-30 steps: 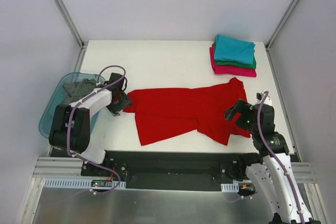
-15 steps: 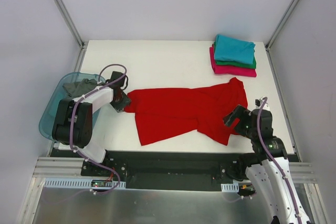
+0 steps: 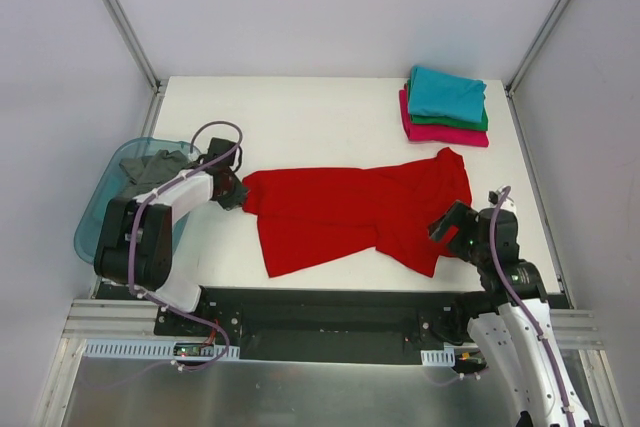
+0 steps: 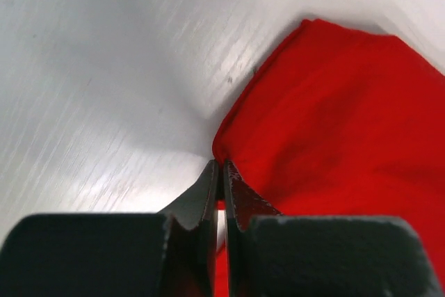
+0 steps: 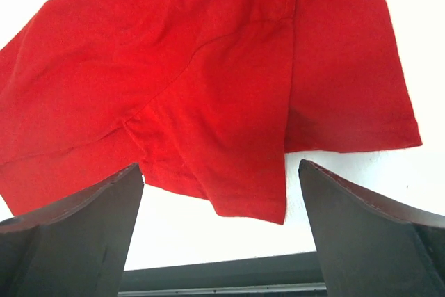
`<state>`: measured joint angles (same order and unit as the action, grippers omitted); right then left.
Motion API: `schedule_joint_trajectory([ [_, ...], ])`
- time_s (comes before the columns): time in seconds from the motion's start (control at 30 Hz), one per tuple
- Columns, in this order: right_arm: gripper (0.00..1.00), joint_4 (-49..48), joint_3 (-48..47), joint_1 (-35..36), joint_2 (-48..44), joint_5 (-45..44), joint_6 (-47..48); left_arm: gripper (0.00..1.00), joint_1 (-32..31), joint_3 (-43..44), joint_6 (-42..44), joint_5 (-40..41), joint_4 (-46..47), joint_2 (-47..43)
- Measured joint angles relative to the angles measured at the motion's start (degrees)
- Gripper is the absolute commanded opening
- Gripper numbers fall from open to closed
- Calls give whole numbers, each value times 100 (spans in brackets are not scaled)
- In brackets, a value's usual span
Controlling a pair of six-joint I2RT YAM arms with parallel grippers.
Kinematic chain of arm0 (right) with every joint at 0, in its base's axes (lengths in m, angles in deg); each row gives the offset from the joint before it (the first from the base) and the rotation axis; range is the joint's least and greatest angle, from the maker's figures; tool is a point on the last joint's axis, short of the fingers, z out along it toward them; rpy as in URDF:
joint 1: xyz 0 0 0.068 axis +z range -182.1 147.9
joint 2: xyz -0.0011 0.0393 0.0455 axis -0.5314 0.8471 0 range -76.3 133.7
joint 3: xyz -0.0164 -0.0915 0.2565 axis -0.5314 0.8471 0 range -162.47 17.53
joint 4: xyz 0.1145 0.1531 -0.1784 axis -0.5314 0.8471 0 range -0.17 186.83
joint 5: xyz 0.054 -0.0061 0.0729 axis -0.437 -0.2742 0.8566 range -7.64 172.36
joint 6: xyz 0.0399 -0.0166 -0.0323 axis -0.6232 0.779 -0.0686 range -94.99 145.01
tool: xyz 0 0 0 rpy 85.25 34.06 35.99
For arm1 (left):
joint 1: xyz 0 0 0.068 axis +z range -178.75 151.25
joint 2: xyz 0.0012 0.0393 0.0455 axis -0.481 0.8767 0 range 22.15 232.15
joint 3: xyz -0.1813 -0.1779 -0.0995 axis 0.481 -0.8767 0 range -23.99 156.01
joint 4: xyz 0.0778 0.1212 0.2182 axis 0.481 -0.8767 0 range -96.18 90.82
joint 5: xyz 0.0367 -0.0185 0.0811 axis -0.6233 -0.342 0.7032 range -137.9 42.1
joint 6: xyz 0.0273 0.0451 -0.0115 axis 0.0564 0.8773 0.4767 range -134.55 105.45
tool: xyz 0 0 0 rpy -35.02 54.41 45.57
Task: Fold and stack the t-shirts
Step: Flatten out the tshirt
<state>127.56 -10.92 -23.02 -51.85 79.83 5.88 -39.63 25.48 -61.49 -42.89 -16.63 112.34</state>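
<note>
Top external view: we see three folded shirts stacked at the 1 o'clock corner of the white bench [image 3: 300,117], a teal t-shirt [image 3: 447,92] over a green t-shirt [image 3: 455,121] over a magenta-pink t-shirt [image 3: 440,133], so we judge that part of the task done. The red t-shirt [image 3: 350,212] lies unfolded across the middle of the bench, stretched from 9 to 3 o'clock, with a loose flap sagging toward 6 o'clock. A dark grey t-shirt [image 3: 150,164] sits crumpled in the blue tub [image 3: 95,232] off the bench's 9 o'clock edge; both shirts remain to be folded and stacked. The left pincer [image 3: 238,197] is at the red shirt's 9 o'clock tip, and in the left wrist view its jaws are pressed together on the rolled hem there, as far as we can tell. The right pincer [image 3: 447,227] hangs with its jaws wide apart over the 4 o'clock corner, holding nothing. The red cloth is thin, matte knit, limp, with soft ridges, a stitched sleeve seam and overlapping layers in the right wrist view. The bench is smooth and faintly glossy, and the tub is translucent plastic with rounded walls.
</note>
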Motion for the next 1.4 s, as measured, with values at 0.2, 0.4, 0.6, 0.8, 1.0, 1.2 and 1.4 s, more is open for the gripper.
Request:
schedule_joint_trajectory([
  [0.2, 96, 455, 0, 138, 378, 529, -455, 0, 0, -400, 170, -37, 122, -1165],
  [0.4, 97, 999, -4, 2109, 1353, -295, -1290, 0, 0, -629, 313, -149, 262, -1530],
  [0.6, 87, 1045, -57, 2879, 2323, -1176, -1991, 0, 0, -761, 363, -197, 258, -1718],
  [0.8, 80, 745, -57, 2900, 2730, -1547, -2179, 0, 0, -761, 417, -203, 264, -1790],
  [1.0, 75, 264, -11, 2900, 2927, -1698, -2227, 0, 0, -761, 428, -205, 262, -1790],
  [1.2, 65, -118, 63, 2704, 3477, -1602, -2184, 0, 0, -761, 433, -214, 262, -1805],
  [1.4, 19, -310, -72, 2514, 3888, -1596, -1945, 0, 0, -761, 435, -216, 264, -1915],
])
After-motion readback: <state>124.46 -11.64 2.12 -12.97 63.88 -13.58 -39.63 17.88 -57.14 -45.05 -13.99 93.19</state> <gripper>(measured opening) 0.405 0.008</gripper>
